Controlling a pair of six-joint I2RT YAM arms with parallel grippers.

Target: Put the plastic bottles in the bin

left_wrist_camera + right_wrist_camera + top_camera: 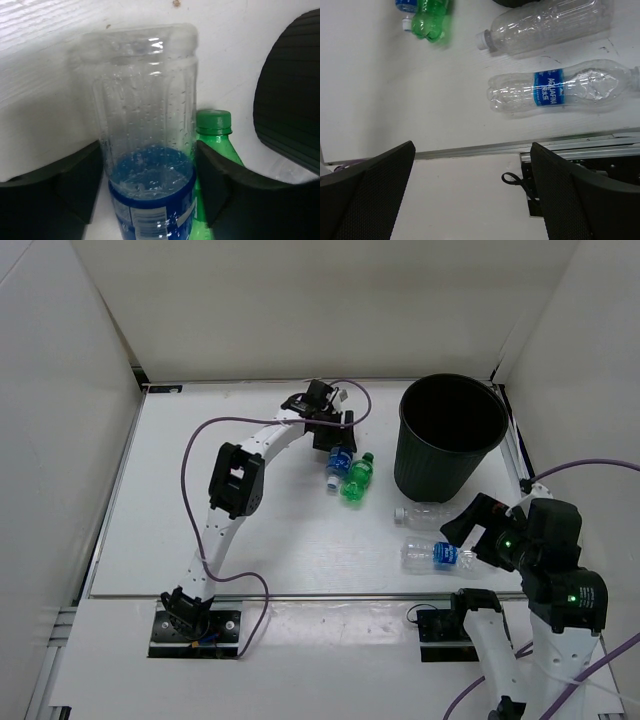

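The white tabletop (270, 540) is carrying an upright black bin (450, 455), a blue-labelled bottle (339, 462) lying beside a green bottle (356, 480), and a clear bottle (425, 513) lying beside an Aquafina bottle (438, 555).

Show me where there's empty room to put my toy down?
Best is the left of the table, between the left wall and the left arm. The near middle strip is bare too. Crowded: near the bin, where four bottles lie.

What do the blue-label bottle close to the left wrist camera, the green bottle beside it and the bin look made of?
Blue-label bottle: thin clear plastic, glossy; the white surface shows through its ribbed wall, which carries droplet-like specks. Green bottle: translucent green plastic with an opaque green cap, duller than the body. Bin: black, probably moulded plastic, with a low sheen and fine vertical ribs.
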